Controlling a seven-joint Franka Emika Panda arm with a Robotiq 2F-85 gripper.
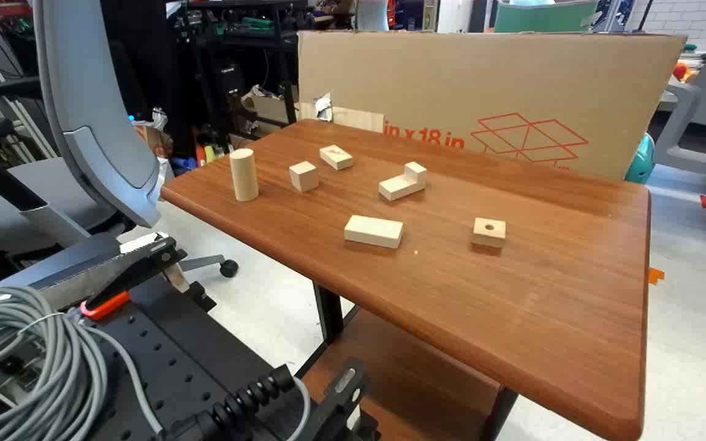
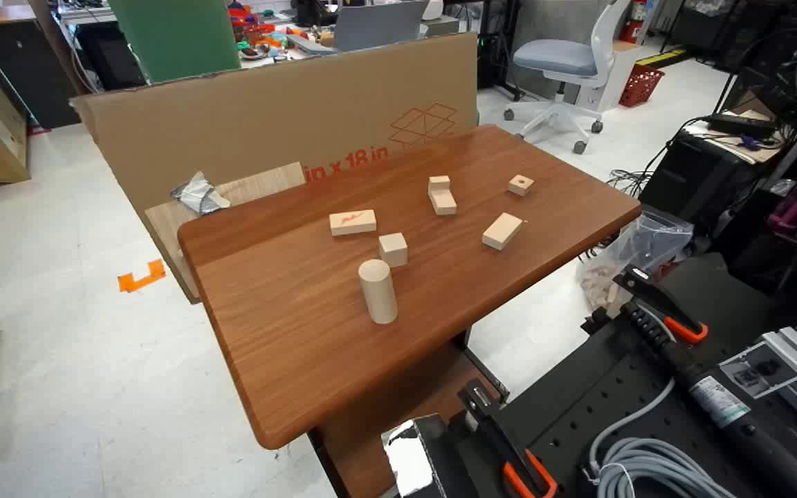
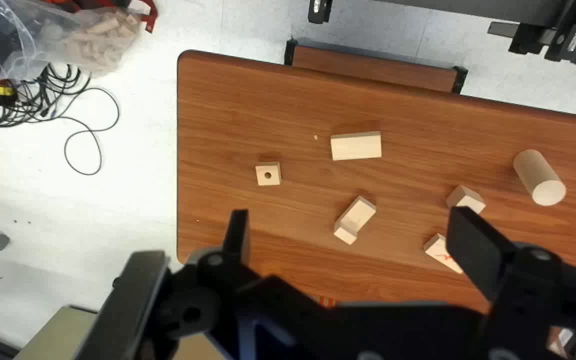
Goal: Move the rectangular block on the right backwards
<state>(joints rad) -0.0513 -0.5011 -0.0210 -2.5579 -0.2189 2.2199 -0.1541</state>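
The rectangular block is a plain pale wooden oblong lying flat on the brown table. It shows in both exterior views, near the table's front edge (image 1: 373, 231) and on the table's right part (image 2: 502, 231). In the wrist view the rectangular block (image 3: 356, 146) lies above the fingertips in the picture, uncovered. My gripper (image 3: 348, 212) is open, its two black fingers wide apart with nothing between them. It is high above the table, apart from every block. The gripper and arm are out of view in both exterior views.
On the table (image 1: 543, 294) stand a small block with a hole (image 1: 489, 232), an L-shaped piece (image 1: 403, 182), a cube (image 1: 304, 176), a red-marked block (image 1: 336, 157) and an upright cylinder (image 1: 244, 175). A cardboard sheet (image 1: 426, 79) stands along the back edge.
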